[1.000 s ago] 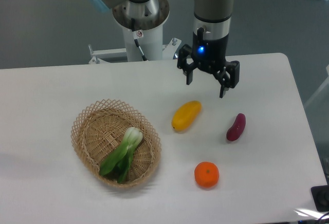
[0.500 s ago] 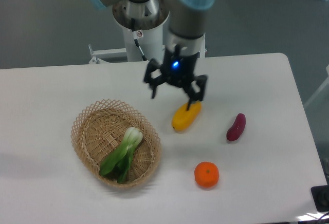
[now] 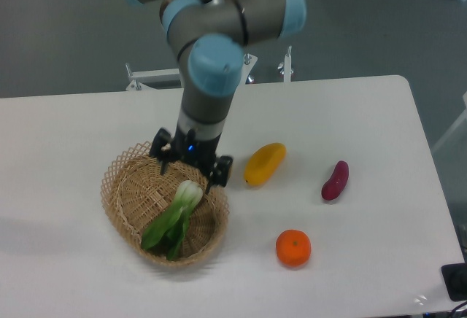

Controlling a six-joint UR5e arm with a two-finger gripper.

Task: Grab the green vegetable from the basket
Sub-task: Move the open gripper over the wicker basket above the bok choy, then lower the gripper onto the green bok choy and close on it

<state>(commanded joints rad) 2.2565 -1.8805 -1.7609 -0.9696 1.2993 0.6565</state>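
Green vegetable: small bok choy with whitish stem and dark green leaves is lying inside the oval tan woven wicker basket, not gripped.
Gripper: black two-finger gripper is hovering over the basket's far rim, jaws spread wide, holding nothing.
Progress: approach is looking nearly complete; descent, closing and lifting are remaining.
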